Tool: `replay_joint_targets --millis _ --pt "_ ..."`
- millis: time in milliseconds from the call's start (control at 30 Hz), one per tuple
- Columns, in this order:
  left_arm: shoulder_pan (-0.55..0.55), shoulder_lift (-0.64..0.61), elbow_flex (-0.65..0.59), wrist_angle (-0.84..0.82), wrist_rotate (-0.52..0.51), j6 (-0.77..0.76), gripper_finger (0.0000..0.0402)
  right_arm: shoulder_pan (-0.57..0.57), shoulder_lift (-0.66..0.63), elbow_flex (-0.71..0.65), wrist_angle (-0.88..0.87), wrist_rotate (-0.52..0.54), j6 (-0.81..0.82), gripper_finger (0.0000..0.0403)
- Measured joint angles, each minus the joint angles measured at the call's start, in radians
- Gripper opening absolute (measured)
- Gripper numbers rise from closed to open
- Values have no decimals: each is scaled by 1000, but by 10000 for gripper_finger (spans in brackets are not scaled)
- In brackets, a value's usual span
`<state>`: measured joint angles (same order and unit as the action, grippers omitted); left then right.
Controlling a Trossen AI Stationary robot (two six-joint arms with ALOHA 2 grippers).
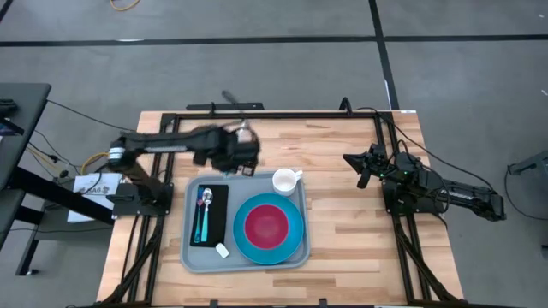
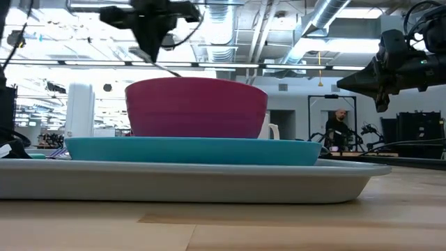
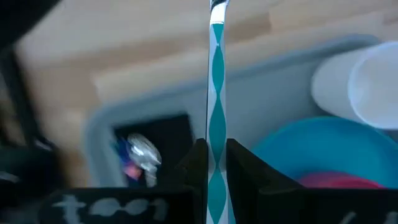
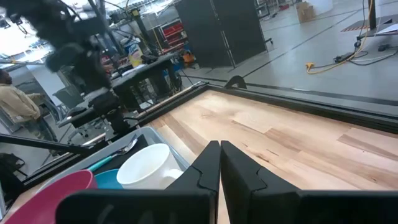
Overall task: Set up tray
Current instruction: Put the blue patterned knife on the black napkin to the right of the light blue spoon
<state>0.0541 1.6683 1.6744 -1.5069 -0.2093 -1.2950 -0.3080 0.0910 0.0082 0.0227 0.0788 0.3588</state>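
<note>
The light grey-blue tray (image 1: 247,257) lies on the wooden table. It carries a round blue plate (image 1: 295,239) with a pink bowl (image 1: 266,224), a white cup (image 1: 287,181), and a black napkin (image 1: 218,210) with a teal-handled spoon (image 1: 204,205) on it. My left gripper (image 1: 242,156) hovers over the tray's far left corner, shut on a utensil with a teal-and-white wavy handle (image 3: 217,81). I cannot tell which kind of utensil it is. My right gripper (image 1: 363,168) waits shut above the table, right of the tray. My left gripper (image 3: 216,148) pinches the utensil's teal-and-white handle (image 3: 217,134) between its two fingers. The handle runs out past the fingertips, and the metal end (image 3: 217,5) is farthest from them. The utensil (image 2: 162,66) is lifted clear, slanting above the bowl's rim height.
Black frame rails (image 1: 274,114) run along the table's far edge and both sides. Bare wood (image 1: 351,231) shows to the right of the tray. A small white object (image 1: 222,250) lies on the tray's near left part. A person (image 2: 338,129) stands in the room behind.
</note>
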Motion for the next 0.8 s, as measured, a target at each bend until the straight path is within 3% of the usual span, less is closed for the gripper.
replay_joint_targets --millis 133,300,600,800 --pt "-104 -127 -233 193 21 -231 18 0 0 0 0 0 0 5" --pt "-237 -146 -413 323 67 -436 18 0 0 0 0 0 0 5" --pt "-423 -65 -520 408 110 -673 18 0 0 0 0 0 0 5" --pt "-485 -63 -599 509 118 -720 18 0 0 0 2 0 0 5"
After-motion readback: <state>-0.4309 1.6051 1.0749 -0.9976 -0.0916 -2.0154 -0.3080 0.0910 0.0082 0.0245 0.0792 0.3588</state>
